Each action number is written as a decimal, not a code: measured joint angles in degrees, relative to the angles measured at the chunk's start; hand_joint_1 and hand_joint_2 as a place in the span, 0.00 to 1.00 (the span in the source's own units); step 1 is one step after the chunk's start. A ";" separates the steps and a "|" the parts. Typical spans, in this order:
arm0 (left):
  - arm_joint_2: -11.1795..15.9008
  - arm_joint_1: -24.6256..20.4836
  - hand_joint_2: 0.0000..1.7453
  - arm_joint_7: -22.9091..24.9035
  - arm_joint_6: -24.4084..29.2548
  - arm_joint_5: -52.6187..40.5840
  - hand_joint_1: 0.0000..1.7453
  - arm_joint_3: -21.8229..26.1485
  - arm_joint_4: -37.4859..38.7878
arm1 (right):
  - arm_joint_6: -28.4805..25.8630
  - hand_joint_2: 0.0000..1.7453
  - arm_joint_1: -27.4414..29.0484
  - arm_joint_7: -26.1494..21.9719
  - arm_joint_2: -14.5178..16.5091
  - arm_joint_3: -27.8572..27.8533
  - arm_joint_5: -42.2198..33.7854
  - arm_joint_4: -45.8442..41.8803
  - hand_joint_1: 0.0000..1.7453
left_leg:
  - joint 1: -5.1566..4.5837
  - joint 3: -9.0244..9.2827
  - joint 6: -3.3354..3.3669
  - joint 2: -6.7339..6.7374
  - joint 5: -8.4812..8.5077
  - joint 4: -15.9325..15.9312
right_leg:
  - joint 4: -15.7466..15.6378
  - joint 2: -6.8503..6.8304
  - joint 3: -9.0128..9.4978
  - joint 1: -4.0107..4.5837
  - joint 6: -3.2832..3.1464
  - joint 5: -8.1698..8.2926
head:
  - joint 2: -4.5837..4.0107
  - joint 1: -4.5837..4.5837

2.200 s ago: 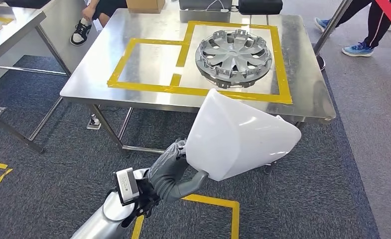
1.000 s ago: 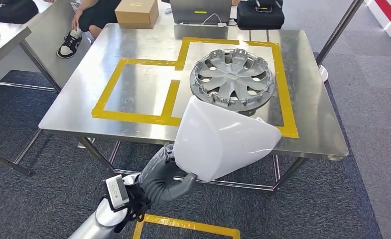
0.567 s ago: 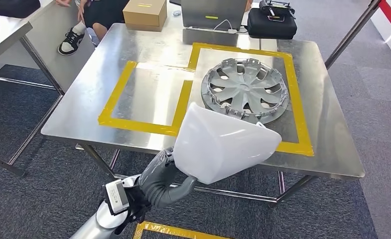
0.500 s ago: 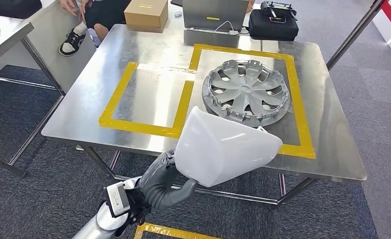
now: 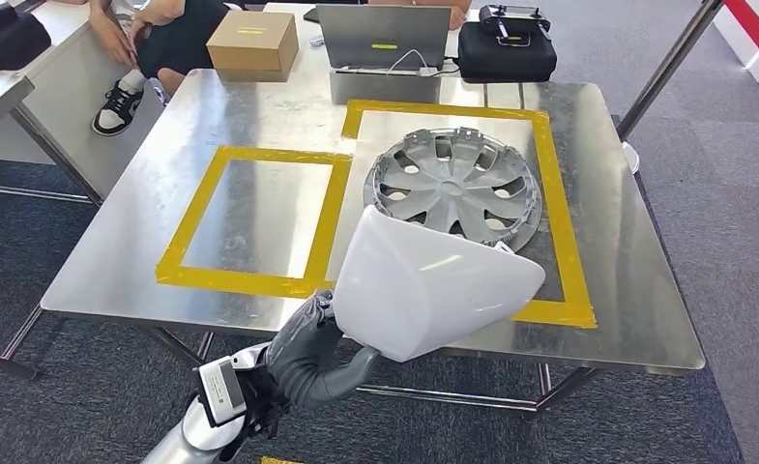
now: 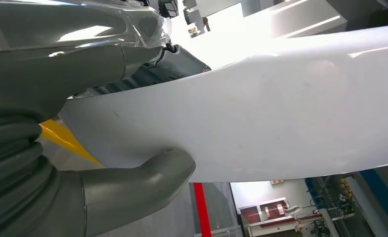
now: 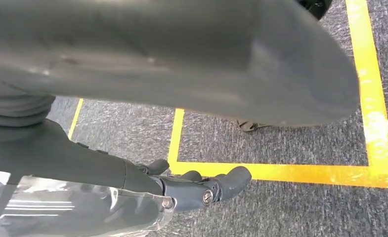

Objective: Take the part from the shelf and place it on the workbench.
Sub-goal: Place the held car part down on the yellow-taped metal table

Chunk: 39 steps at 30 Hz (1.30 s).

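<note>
white part [image 5: 433, 285] is gripped by the left hand [image 5: 307, 343] above the surface's [image 5: 259, 106] near edge; it should be carried level into the vacant yellow-taped square [image 5: 249, 217], clear of the hubcap [image 5: 452, 184].

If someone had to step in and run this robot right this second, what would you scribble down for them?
Left robot hand: grips the white part by its lower edge, holding it up over the near edge of the workbench, not touching it.
Right robot hand: fingers open, holding nothing, down near the carpet.
Workbench: yellow tape marks two boxes. The larger one holds a silver wheel cover; the smaller box is bare.
Done: the part is in hand and brought up to the bench.
Left: lower the part onto the bench, probably into the bare box, then let go.
</note>
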 joint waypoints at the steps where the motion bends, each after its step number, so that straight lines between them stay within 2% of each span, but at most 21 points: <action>1: 0.00 0.12 1.00 0.02 0.01 -0.15 1.00 0.03 -0.10 | -0.02 0.00 0.00 -0.02 -0.01 -0.01 0.03 0.00 0.00 | 0.01 0.32 0.10 -0.05 2.01 -2.55 | 0.00 0.31 0.63 0.00 0.10 -0.47 | 0.00 0.01; 3: -0.01 0.24 1.00 0.05 0.01 -0.40 1.00 0.13 -0.30 | -0.06 0.00 -0.07 -0.03 0.04 -0.01 0.07 0.00 0.00 | -0.10 2.40 0.48 -0.62 7.14 -9.85 | -0.01 0.91 1.86 0.02 0.41 -1.42 | 0.00 0.04; 4: -0.01 0.31 1.00 0.07 0.01 -0.49 1.00 0.20 -0.37 | -0.09 0.00 -0.15 -0.03 0.08 -0.02 0.04 0.00 0.00 | -0.23 3.21 0.75 -1.01 8.14 -12.46 | -0.07 1.20 2.18 0.04 0.68 -1.83 | 0.00 0.07; 5: -0.01 0.44 1.00 0.10 0.01 -0.60 1.00 0.31 -0.46 | -0.15 0.00 -0.21 -0.02 0.12 -0.03 0.01 0.00 0.00 | -0.39 3.74 1.09 -1.30 8.55 -13.90 | -0.19 1.44 2.31 0.03 1.02 -2.12 | 0.00 0.09; 7: -0.09 0.71 1.00 0.15 -0.02 -0.85 1.00 0.52 -0.63 | -0.32 0.00 -0.14 0.02 0.14 -0.08 -0.16 0.00 0.00 | -0.51 4.59 1.87 -1.24 8.18 -14.59 | 0.02 1.76 2.64 0.05 1.76 -2.12 | 0.00 0.12; 9: -0.31 0.87 1.00 0.17 -0.20 -1.19 1.00 0.66 -0.76 | -0.48 0.00 -0.02 0.01 0.16 -0.25 -0.43 0.00 0.00 | -0.25 6.25 2.59 -0.66 8.59 -15.24 | 1.64 1.25 2.72 0.16 2.24 -2.26 | 0.00 0.28; 10: -0.42 0.88 1.00 0.17 -0.32 -1.36 1.00 0.73 -0.80 | -0.53 0.00 -0.13 -0.01 0.20 -0.36 -0.53 0.00 0.00 | -0.12 7.02 2.87 -0.36 8.34 -15.46 | 3.37 0.74 1.92 0.20 2.38 -2.80 | 0.00 0.43; 11: -0.51 0.94 1.00 0.17 -0.43 -1.51 1.00 0.81 -0.82 | -0.57 0.00 -0.28 -0.02 0.23 -0.46 -0.55 0.00 0.00 | -0.07 7.59 3.10 -0.04 7.98 -15.61 | 6.24 0.13 0.14 0.22 2.57 -3.83 | 0.00 0.55; 13: -0.56 1.10 1.00 0.17 -0.55 -1.66 1.00 0.99 -0.81 | -0.68 0.00 -0.38 -0.01 0.28 -0.57 -0.29 0.00 0.00 | -0.09 8.29 3.33 0.31 7.14 -15.64 | 12.77 -0.57 -4.60 0.20 3.00 -6.45 | 0.00 0.72; 14: -0.56 1.23 1.00 0.17 -0.57 -1.75 1.00 1.08 -0.80 | -0.77 0.00 -0.25 0.03 0.30 -0.59 -0.06 0.01 0.00 | -0.10 8.73 3.34 0.39 6.67 -15.63 | 14.86 -0.71 -6.61 0.19 3.14 -7.19 | 0.00 0.71; 15: -0.55 1.35 1.00 0.17 -0.58 -1.84 1.00 1.19 -0.80 | -0.85 0.00 -0.07 0.08 0.33 -0.60 0.17 0.01 0.00 | -0.10 9.28 3.31 0.41 6.18 -15.63 | 14.90 -0.76 -7.57 0.18 3.14 -6.75 | 0.00 0.74; 16: -0.55 1.46 1.00 0.17 -0.58 -1.96 1.00 1.34 -0.80 | -0.90 0.00 0.08 0.14 0.34 -0.60 0.35 0.01 0.00 | -0.10 9.98 3.24 0.42 5.65 -15.63 | 12.85 -0.81 -7.50 0.18 3.04 -5.04 | 0.00 0.75; 18: -0.54 1.66 1.00 0.17 -0.56 -2.18 1.00 1.69 -0.79 | -0.90 0.00 0.19 0.26 0.29 -0.59 0.65 0.01 0.00 | -0.12 11.48 2.91 0.52 4.52 -15.67 | 5.62 -1.09 -5.63 0.22 2.68 0.24 | 0.00 0.82; 19: -0.52 1.75 1.00 0.19 -0.52 -2.30 1.00 1.85 -0.80 | -0.85 0.00 0.15 0.38 0.27 -0.58 0.79 0.01 0.00 | -0.16 12.02 2.64 0.56 4.06 -15.69 | 2.82 -1.30 -4.87 0.36 2.47 1.85 | 0.00 0.81; 20: -0.50 1.85 1.00 0.23 -0.44 -2.46 1.00 2.00 -0.81 | -0.80 0.00 0.10 0.52 0.25 -0.58 0.91 0.01 0.00 | -0.21 12.35 2.28 0.60 3.65 -15.75 | 1.34 -1.47 -4.47 0.53 2.20 2.90 | 0.00 0.81; 22: -0.46 2.06 1.00 0.40 -0.16 -2.82 1.00 2.29 -0.92 | -0.73 0.00 0.04 0.80 0.20 -0.57 1.10 0.01 0.00 | -0.26 12.73 1.56 0.61 3.36 -15.70 | 0.92 -1.51 -4.25 0.84 1.54 2.88 | 0.00 0.69; 23: -0.45 2.09 1.00 0.54 0.11 -3.12 1.00 2.45 -1.02 | -0.74 0.00 0.02 0.90 0.19 -0.57 1.19 0.00 0.00 | -0.28 12.91 1.53 0.64 3.36 -15.79 | 0.78 -1.44 -3.92 0.85 1.34 3.15 | 0.00 0.66; 27: -0.42 1.75 1.00 1.37 2.52 -6.09 1.00 3.33 -1.56 | -0.79 0.00 -0.30 1.21 0.33 -0.55 1.35 0.01 0.00 | -0.41 14.01 2.43 0.73 3.31 -17.25 | 0.13 -1.03 -3.10 0.72 1.21 2.99 | 0.00 0.39; 31: 0.04 1.23 1.00 2.41 6.59 -11.32 1.00 4.87 -1.64 | -0.73 0.00 -0.39 1.10 0.59 -0.55 1.36 0.02 0.00 | -0.42 14.90 2.14 0.73 2.70 -18.74 | 0.10 -0.99 -3.02 0.73 0.89 2.67 | 0.00 0.41; 36: 1.69 -1.16 1.00 3.32 20.45 -25.51 1.00 9.30 2.28 | -0.54 0.00 -0.38 0.80 0.71 -0.55 1.50 0.02 0.00 | -0.41 15.02 1.65 0.73 2.91 -18.90 | 0.12 -0.99 -2.89 0.76 0.80 2.63 | 0.00 0.41; 39: 2.90 -3.16 1.00 3.55 25.87 -31.04 1.00 12.94 7.31 | -0.52 0.00 -0.38 0.95 0.72 -0.55 1.67 0.02 0.00 | -0.42 15.07 1.15 0.74 3.06 -18.92 | 0.13 -0.99 -2.82 0.75 0.72 2.69 | 0.00 0.42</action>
